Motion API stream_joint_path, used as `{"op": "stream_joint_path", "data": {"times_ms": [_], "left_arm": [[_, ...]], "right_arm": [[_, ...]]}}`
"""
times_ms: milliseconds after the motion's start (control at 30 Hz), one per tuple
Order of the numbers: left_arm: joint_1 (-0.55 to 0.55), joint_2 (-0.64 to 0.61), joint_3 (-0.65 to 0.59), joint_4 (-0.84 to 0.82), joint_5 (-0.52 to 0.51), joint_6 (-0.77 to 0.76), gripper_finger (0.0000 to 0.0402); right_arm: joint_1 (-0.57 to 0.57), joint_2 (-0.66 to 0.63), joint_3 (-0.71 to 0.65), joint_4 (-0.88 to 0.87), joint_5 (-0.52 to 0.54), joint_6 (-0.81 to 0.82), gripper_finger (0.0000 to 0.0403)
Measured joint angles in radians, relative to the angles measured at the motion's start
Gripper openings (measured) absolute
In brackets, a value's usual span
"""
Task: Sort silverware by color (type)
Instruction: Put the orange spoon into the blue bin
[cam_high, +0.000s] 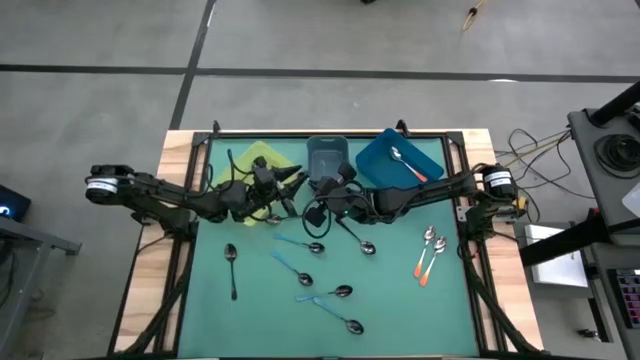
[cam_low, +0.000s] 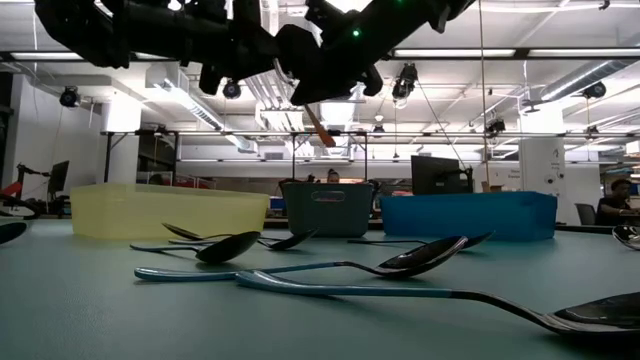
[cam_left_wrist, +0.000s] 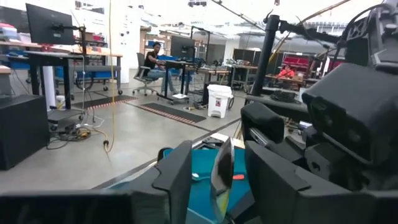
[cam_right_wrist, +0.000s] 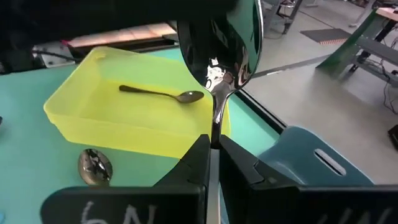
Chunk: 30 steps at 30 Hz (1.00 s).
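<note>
Above the mat's middle my two grippers meet on one spoon (cam_right_wrist: 222, 50). My right gripper (cam_right_wrist: 213, 146) is shut on its thin handle, bowl upward. In the left wrist view the same spoon (cam_left_wrist: 222, 177) stands edge-on between the fingers of my left gripper (cam_left_wrist: 221, 169), which are open and apart from it. An orange-red handle (cam_low: 320, 127) hangs below the grippers in the low view. From above, the left gripper (cam_high: 290, 185) is over the yellow bin's right part and the right gripper (cam_high: 322, 192) is at the grey-blue bin's front edge. Several more spoons lie on the mat: black-handled (cam_high: 232, 268), light blue (cam_high: 295, 262), orange-red (cam_high: 428, 255).
Three bins stand along the back: yellow (cam_high: 262, 158) holding a black-handled spoon (cam_right_wrist: 163, 93), grey-blue (cam_high: 327, 156), and blue (cam_high: 378, 165) holding an orange-red spoon (cam_high: 410, 165). A loose spoon bowl (cam_right_wrist: 94, 167) lies just in front of the yellow bin. People sit at desks in the room behind.
</note>
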Motion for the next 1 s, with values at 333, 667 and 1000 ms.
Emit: {"op": "stream_joint_path", "data": {"times_ms": [333, 667, 1000], "left_arm": [[0.000, -0.150, -0.001, -0.080, 0.001, 0.164, 0.0146], [0.002, -0.296, -0.001, -0.220, -0.007, 0.314, 0.0146], [0.003, -0.357, -0.002, -0.333, -0.008, 0.358, 0.0146]], "right_arm": [[-0.069, -0.051, 0.113, -0.457, -0.167, 0.127, 0.0013], [-0.256, -0.051, 0.213, -0.767, -0.578, 0.172, 0.0012], [-0.478, -0.051, 0.234, -1.061, -0.835, 0.165, 0.0012]]}}
